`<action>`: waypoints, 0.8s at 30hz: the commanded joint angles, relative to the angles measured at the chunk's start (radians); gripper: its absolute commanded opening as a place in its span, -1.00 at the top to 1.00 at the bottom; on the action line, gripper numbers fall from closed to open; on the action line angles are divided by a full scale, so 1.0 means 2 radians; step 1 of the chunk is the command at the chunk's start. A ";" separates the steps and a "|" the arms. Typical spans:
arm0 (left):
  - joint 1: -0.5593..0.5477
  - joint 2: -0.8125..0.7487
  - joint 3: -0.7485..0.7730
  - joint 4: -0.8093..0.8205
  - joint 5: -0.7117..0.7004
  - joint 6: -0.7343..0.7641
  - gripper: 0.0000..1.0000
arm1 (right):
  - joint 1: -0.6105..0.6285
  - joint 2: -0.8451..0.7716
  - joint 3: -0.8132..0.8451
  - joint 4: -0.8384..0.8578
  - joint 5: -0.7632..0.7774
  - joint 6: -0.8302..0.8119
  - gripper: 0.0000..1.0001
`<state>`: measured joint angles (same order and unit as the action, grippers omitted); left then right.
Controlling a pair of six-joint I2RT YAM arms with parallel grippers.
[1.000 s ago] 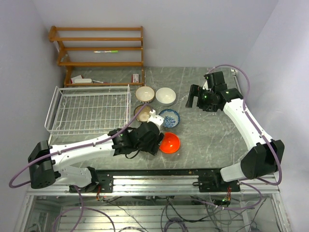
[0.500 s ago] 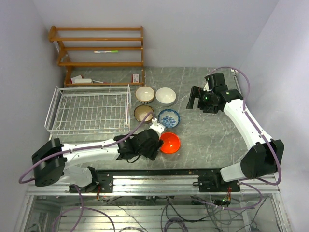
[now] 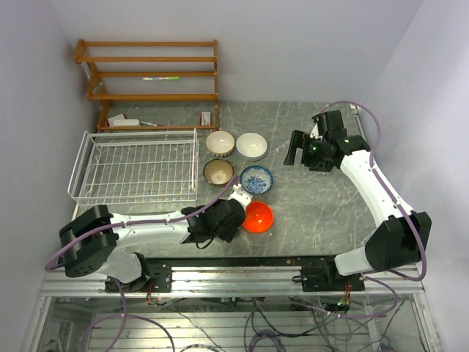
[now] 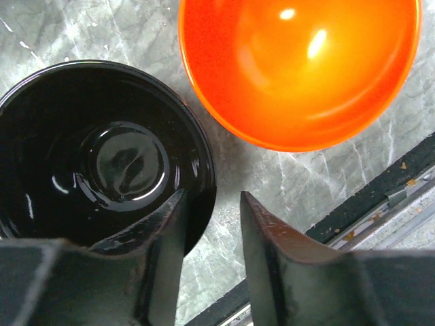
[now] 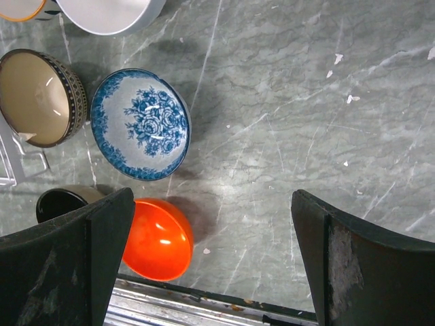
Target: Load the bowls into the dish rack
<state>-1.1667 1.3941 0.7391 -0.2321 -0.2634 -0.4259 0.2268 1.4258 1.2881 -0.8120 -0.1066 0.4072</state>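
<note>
**Overhead and wrist views: six bowls and the dish rack.** The dish rack point(image 3: 132, 170), a white wire basket, stands on the grey marbled bench point(image 3: 315, 213) and holds no bowl. All six bowls sit on the bench to the rack's right.

- Off the rack's far right corner: the cream bowl with a brown rim point(image 3: 220, 143), then the white bowl point(image 3: 251, 145) farther right.
- Just beside the rack's right wall: the brownish-tan bowl point(image 3: 218, 172), with the blue-and-white bowl point(image 3: 256, 179) beyond it.
- Off the rack's near right corner: the black bowl point(image 4: 102, 156) and the orange-red bowl point(image 4: 299, 68), close together but apart.

The left tool point(image 4: 212, 200) is set narrow and straddles the black bowl's rim, one finger inside and one outside. Bench shows between the outer finger and the bowl wall. The inner finger appears to touch the glaze, though the dark surfaces make this uncertain.

The right tool point(image 5: 212, 204) hangs wide apart and holds nothing, well right of the rack. A wooden shelf point(image 3: 146, 73) stands behind the rack.
</note>
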 commanded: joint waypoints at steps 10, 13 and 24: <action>-0.001 0.005 -0.021 0.025 -0.017 0.003 0.48 | -0.009 0.007 0.006 0.004 -0.001 -0.008 -0.98; -0.002 0.009 -0.023 0.030 -0.014 -0.001 0.41 | -0.010 0.005 0.002 0.003 0.001 -0.008 -0.98; -0.002 0.022 -0.008 0.032 0.009 0.011 0.86 | -0.017 0.000 -0.001 0.000 0.006 -0.008 -0.98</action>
<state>-1.1667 1.4132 0.7208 -0.1608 -0.3058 -0.3889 0.2054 1.4361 1.2881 -0.8135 -0.1047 0.4034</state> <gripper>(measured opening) 0.110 0.991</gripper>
